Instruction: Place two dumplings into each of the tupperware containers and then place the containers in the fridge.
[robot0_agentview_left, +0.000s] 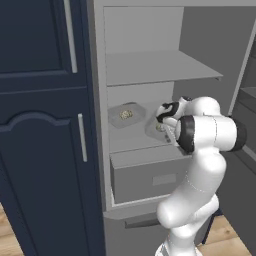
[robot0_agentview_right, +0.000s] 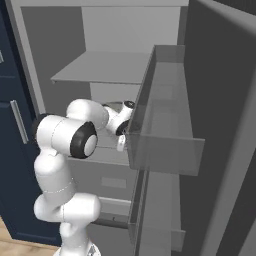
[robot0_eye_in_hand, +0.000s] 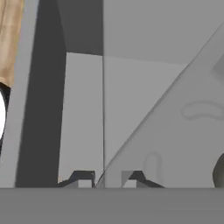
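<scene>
The fridge (robot0_agentview_left: 150, 65) stands open. On its middle shelf, at the left, sits one clear tupperware container (robot0_agentview_left: 125, 116) with tan dumplings (robot0_agentview_left: 126, 114) in it. A second tupperware container (robot0_agentview_left: 152, 129) lies to its right, half hidden by my hand, and a dumpling (robot0_agentview_left: 160, 127) peeks out of it. My gripper (robot0_agentview_left: 163, 128) reaches down to this second container's near rim. In the hand view the fingertips (robot0_eye_in_hand: 85, 179) stand close together with the container's thin rim (robot0_eye_in_hand: 131, 144) running between them, so my gripper (robot0_eye_in_hand: 108, 180) is shut on that rim. My gripper (robot0_agentview_right: 121, 144) is partly hidden by the door bin.
Navy blue cabinets (robot0_agentview_left: 40, 125) stand left of the fridge. The open fridge door with its bin (robot0_agentview_right: 165, 135) hangs close to my hand on the right. A grey drawer (robot0_agentview_left: 150, 177) sits under the shelf, and another shelf (robot0_agentview_right: 100, 70) is above. Wooden floor (robot0_agentview_left: 227, 235) lies below.
</scene>
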